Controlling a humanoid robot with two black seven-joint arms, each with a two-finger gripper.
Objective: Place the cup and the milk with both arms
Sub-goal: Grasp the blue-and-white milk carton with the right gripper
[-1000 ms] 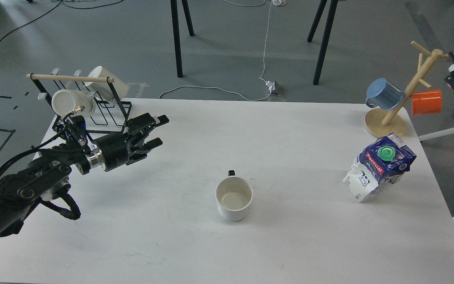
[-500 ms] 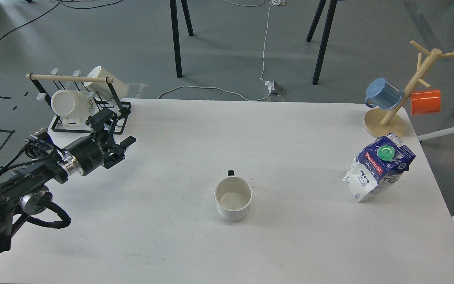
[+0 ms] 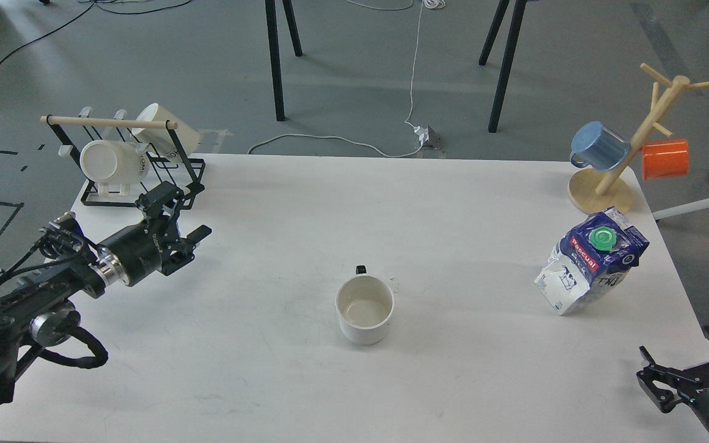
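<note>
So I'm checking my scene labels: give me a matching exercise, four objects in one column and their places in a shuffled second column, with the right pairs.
Objects:
1. white cup
2. milk carton
3. blue mug
4. left hand

Places:
A. hanging on the wooden mug tree
B. just in front of the black wire rack
C. upright at the table's middle
D. tilted, near the table's right edge

Pairs: 1-C, 2-D, 3-A, 4-B

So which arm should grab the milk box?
Probably the right one: its fingers are open near the blue-and-white milk carton, while the left fingers sit far across the white table.
</note>
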